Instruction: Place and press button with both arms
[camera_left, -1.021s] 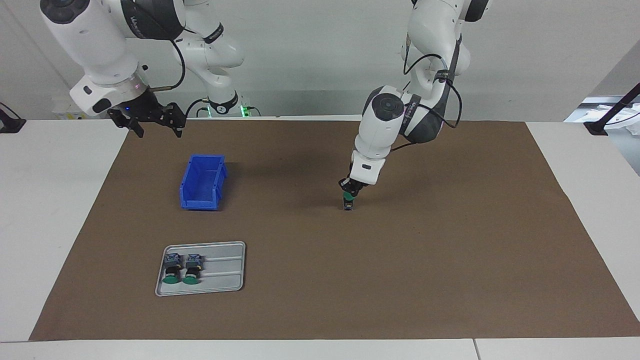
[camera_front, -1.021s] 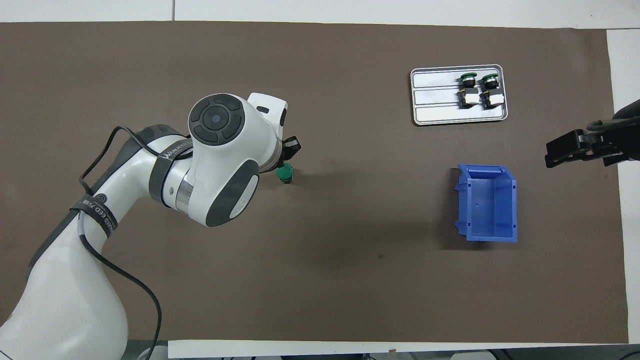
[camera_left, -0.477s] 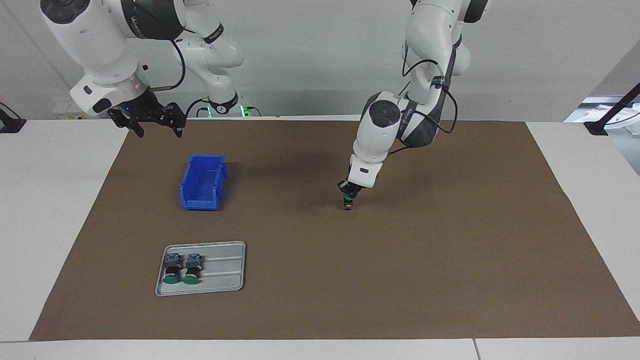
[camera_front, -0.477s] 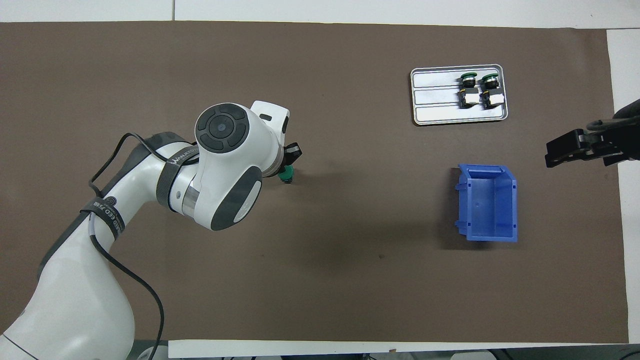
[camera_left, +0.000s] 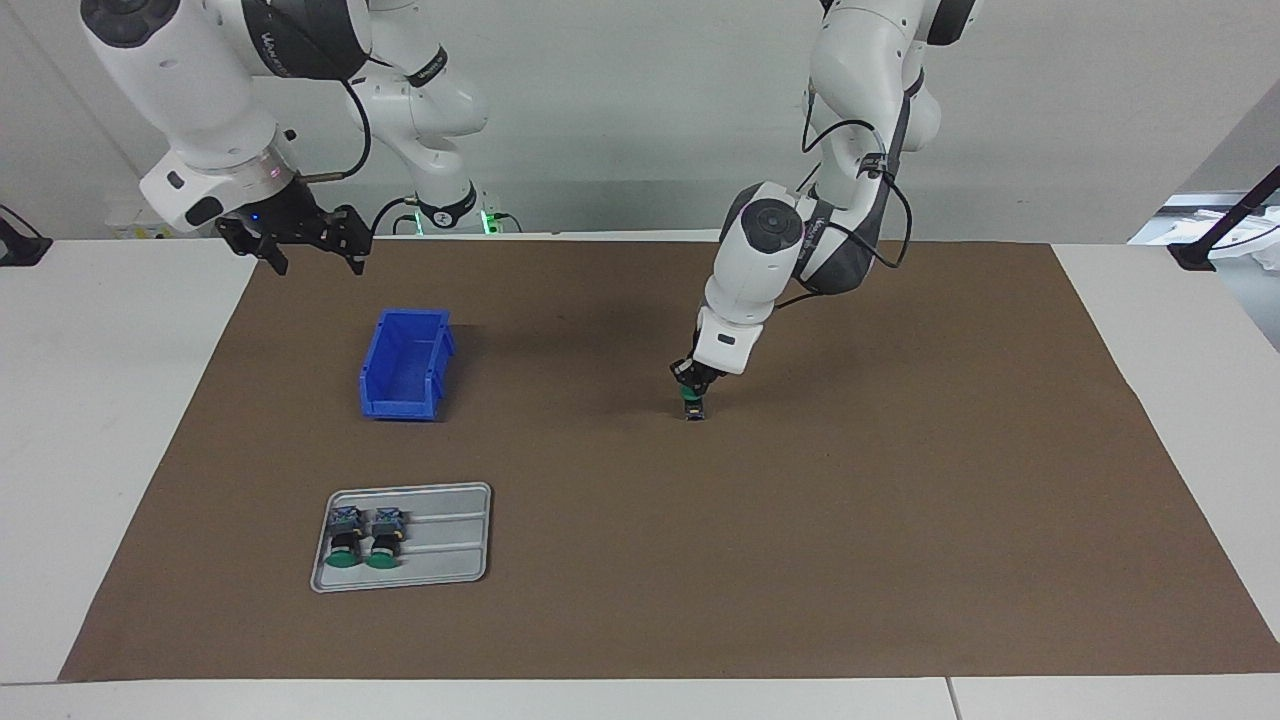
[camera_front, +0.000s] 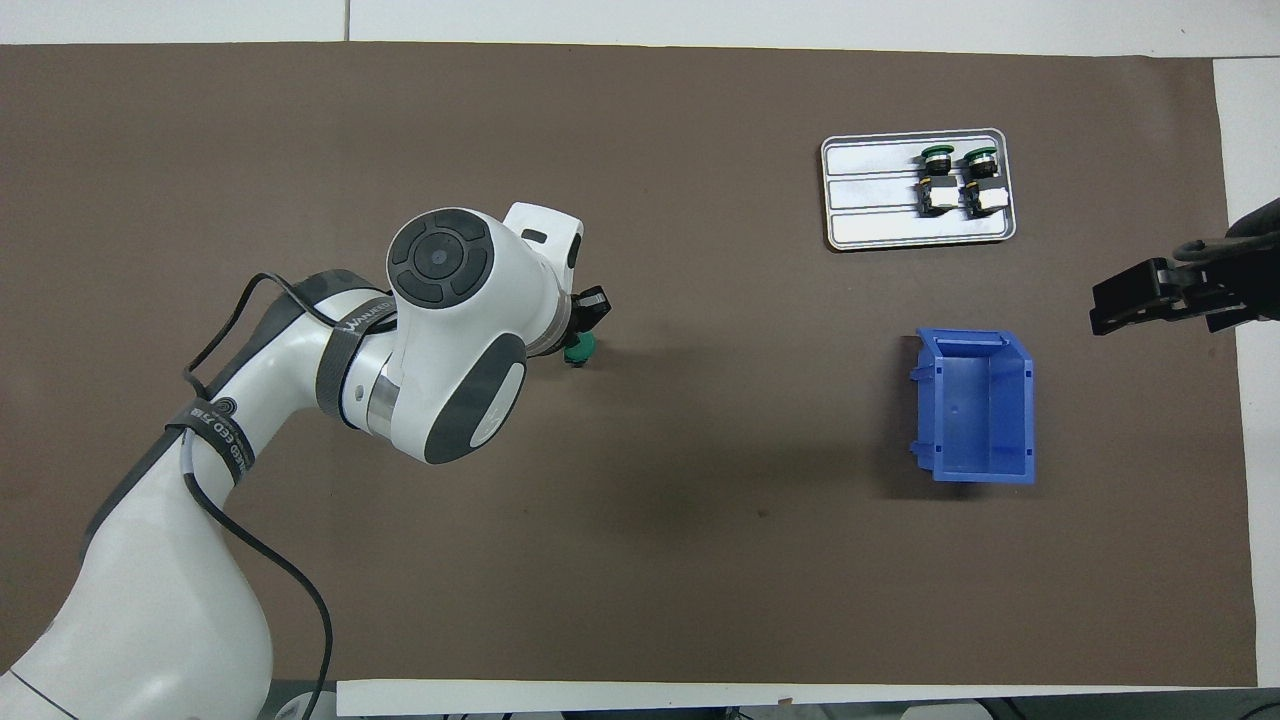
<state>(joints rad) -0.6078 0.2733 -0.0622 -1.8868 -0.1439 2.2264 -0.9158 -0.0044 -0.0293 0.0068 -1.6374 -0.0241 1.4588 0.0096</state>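
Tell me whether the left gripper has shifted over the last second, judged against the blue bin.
Yes, slightly. In the facing view the left gripper, shut above the standing button, has edged toward the blue bin.

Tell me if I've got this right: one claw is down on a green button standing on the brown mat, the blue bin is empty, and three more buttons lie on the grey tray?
Nearly. The grey tray holds two buttons, not three, as the overhead view shows. The rest stands: the left claw is down on the green button, and the blue bin is empty.
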